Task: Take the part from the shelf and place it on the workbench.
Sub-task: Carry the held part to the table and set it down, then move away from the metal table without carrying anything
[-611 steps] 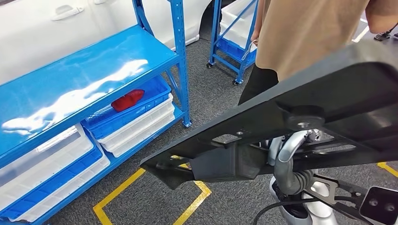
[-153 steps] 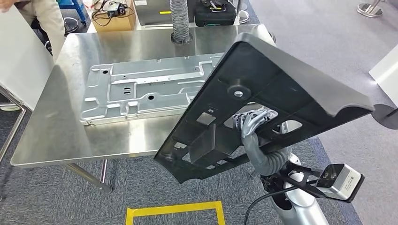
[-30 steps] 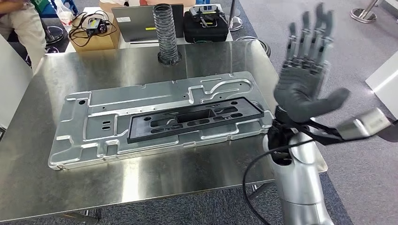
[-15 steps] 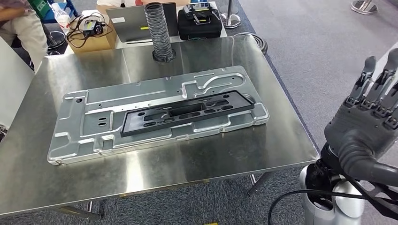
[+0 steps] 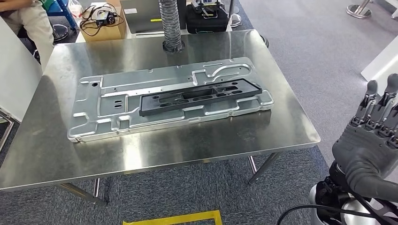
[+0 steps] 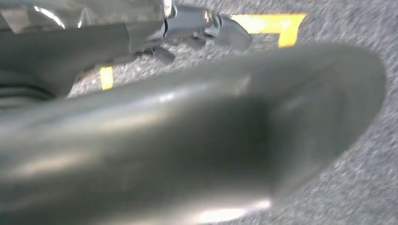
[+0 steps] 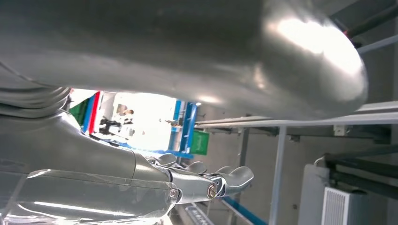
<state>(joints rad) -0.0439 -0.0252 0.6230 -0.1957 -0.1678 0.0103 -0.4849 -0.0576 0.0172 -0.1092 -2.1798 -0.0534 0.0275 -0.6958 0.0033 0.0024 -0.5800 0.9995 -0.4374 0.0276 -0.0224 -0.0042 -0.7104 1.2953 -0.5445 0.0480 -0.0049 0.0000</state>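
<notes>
Part laid on the desk, right hand off it and empty

The black part lies flat along the silver stamped plate in the middle of the steel desk, resting lengthwise on top of the plate's raised ribs; judged from this, the placing looks done. The right hand is raised at about four o'clock of the desk, well apart from the part, its fingers spread upward and gripping nothing. The left hand appears blurred over grey carpet with yellow floor tape, seemingly hanging by the robot's side; I cannot tell how far its fingers are open. A ribbed hose stands at the desk's twelve o'clock edge, and a seated person is at about ten o'clock.
</notes>
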